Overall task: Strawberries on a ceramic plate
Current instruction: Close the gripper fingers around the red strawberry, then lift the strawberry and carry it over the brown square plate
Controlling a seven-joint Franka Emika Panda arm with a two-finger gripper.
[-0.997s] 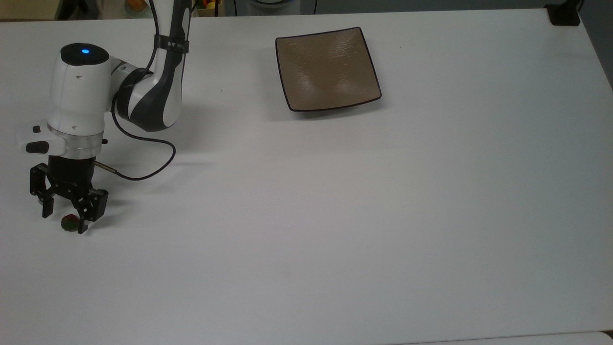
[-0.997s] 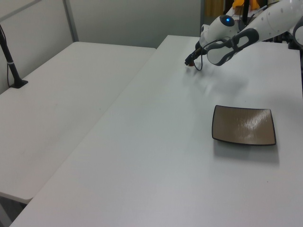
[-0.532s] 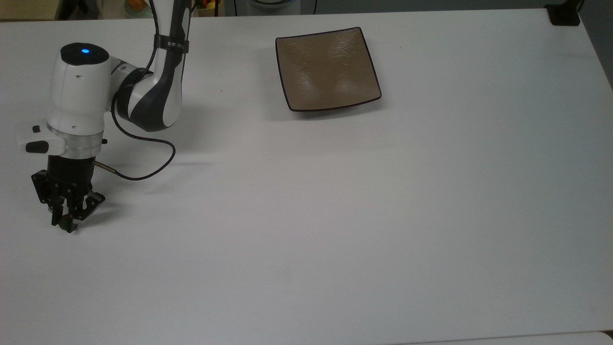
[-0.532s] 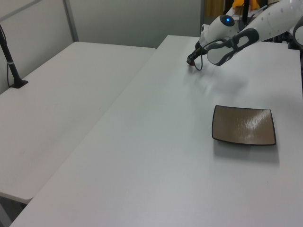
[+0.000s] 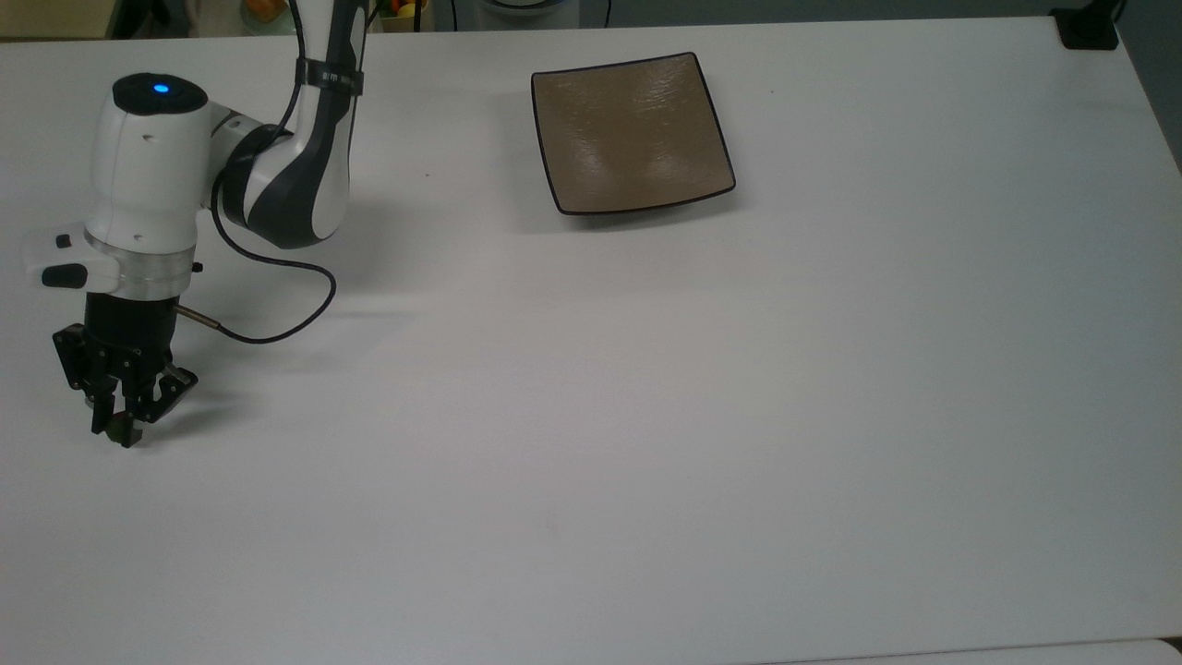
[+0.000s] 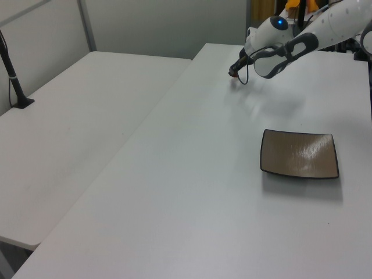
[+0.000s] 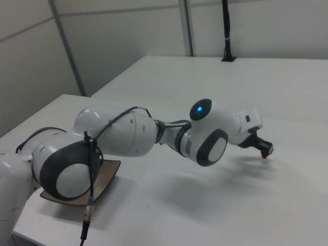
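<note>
While counted across the views: one arm, one gripper, one berry, one plate, one long white table, plus a second white table alongside it in the left view.
Gripper: the gripper is seen at the top view's far left, pointing down at a slant over the table; fingers drawn in narrow, clamped on the strawberries.
Strawberries: a single berry, mostly hidden between the fingertips in the top view; a red spot is seen at the gripper tip in the right view. Berry is held just above or at the table surface; contact cannot be told.
Berry orientation: too small and too covered for its long axis or leafy end to be read.
Ceramic plate: the ceramic plate is laid flat on the table, square, tan-brown, dark rim, slightly rotated against the table edges; nothing is on it. It is well apart from the gripper, toward the top view's upper centre.
Writing: small marks are noted on the black band around the arm link, unreadable.
Lamp: blue light is lit on the wrist.
</note>
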